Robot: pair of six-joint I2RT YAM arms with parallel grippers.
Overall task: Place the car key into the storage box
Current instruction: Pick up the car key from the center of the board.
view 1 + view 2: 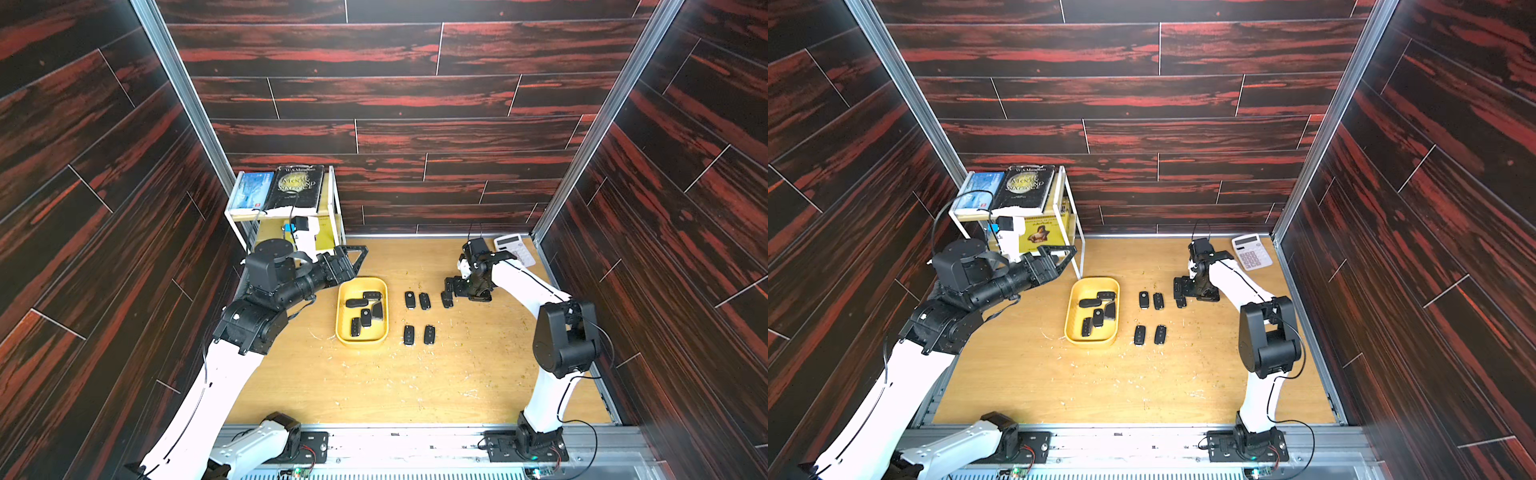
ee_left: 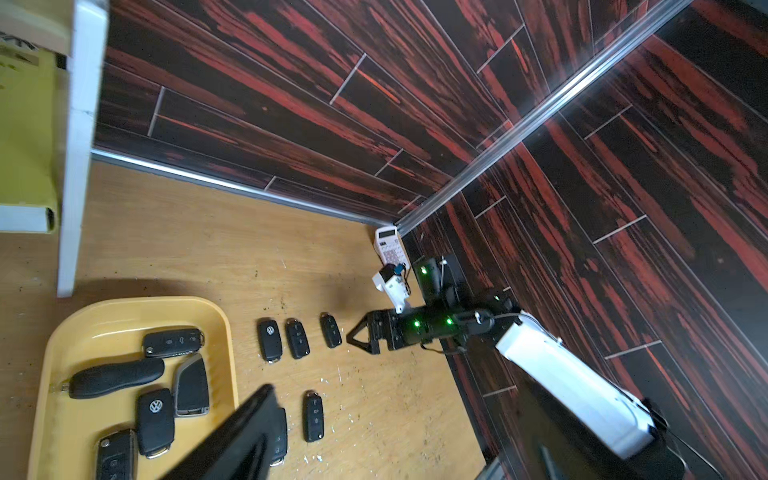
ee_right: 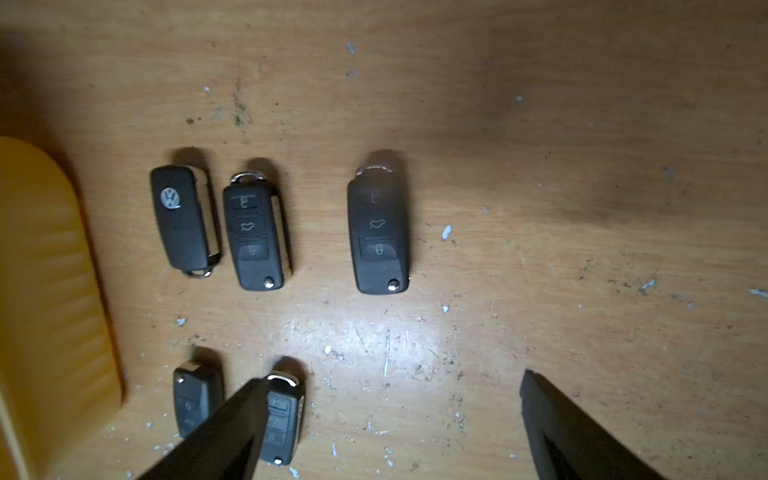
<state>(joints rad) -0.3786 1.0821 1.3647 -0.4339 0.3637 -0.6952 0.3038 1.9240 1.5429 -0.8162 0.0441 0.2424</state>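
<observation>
The storage box (image 1: 361,341) (image 1: 1090,341) is a shallow yellow bin at mid-table, with several black car keys inside it. More car keys lie in two rows on the wood to its right. The outermost key (image 1: 447,300) (image 3: 379,232) lies apart from the rest. My right gripper (image 1: 449,291) (image 3: 395,399) hovers low beside that key, open and empty. In its wrist view the key lies ahead of the jaws. My left gripper (image 1: 353,259) (image 1: 1064,254) is raised above the box's far left corner, open and empty. One finger (image 2: 249,424) hides part of a key.
A white two-tier rack (image 1: 332,208) with books stands at the back left, close behind my left arm. A white calculator (image 1: 513,247) lies in the back right corner. Dark wood-pattern walls close in three sides. Small white flecks litter the table.
</observation>
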